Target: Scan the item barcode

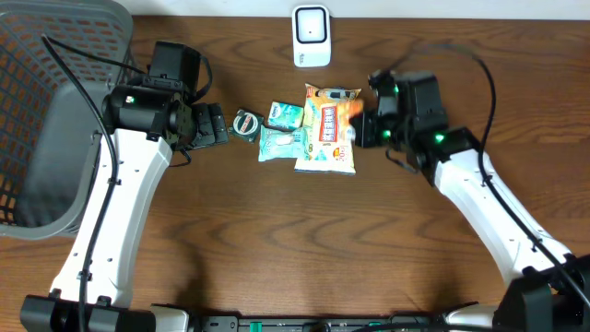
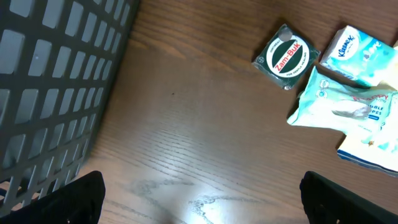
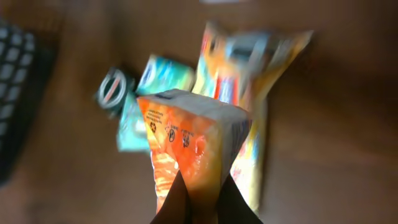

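Observation:
An orange snack packet (image 3: 193, 143) is pinched by its lower end in my right gripper (image 3: 202, 193), which is shut on it; the view is blurred and no barcode shows on the facing side. From overhead the right gripper (image 1: 362, 129) sits at the right edge of the item pile, by the orange packet (image 1: 343, 112). The white scanner (image 1: 312, 35) stands at the table's far edge, beyond the pile. My left gripper (image 2: 202, 208) hangs open over bare wood, nothing between its fingers, left of a green Zam-Buk tin (image 2: 286, 57).
A Kleenex pack (image 2: 360, 56) and a teal wipes pack (image 2: 348, 106) lie right of the tin. A yellow packet (image 1: 324, 155) lies at the right side of the pile. A grey mesh basket (image 1: 51, 120) fills the far left corner.

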